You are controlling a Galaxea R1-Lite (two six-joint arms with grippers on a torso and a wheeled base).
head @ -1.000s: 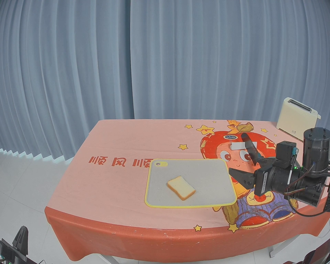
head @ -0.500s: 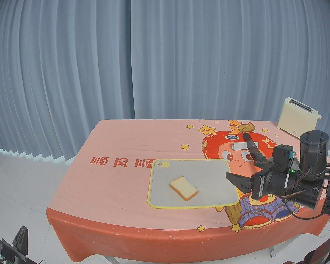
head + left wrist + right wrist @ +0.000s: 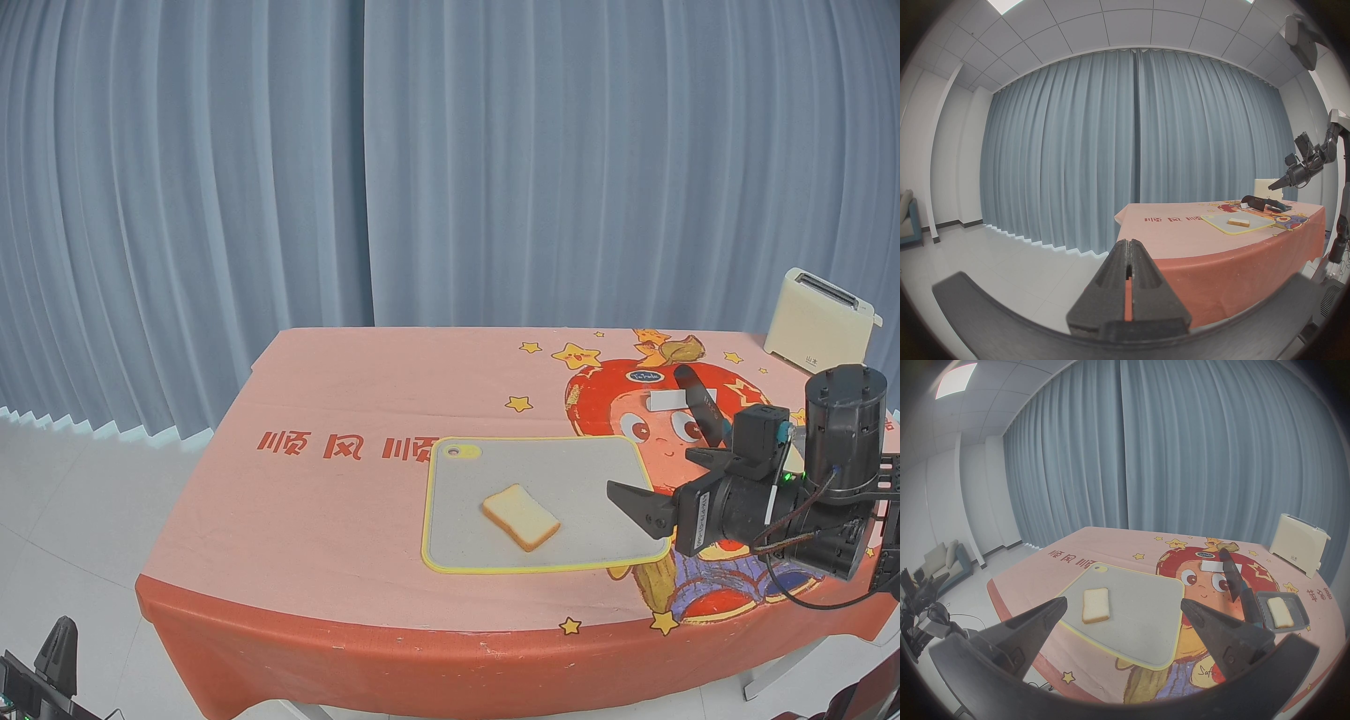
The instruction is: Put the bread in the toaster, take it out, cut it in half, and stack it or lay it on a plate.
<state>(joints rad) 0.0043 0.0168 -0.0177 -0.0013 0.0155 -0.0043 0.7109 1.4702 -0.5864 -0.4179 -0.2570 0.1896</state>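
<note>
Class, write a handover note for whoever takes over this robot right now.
Left gripper: shut, empty, low beside the table. Right gripper: open, empty, above the right edge of the cutting board.
Bread slice lies whole on the board; knife on the cloth to its right; toaster at the far right corner; second slice in a grey tray.
Done: nothing visible. To do: toast, cut, plate.
</note>
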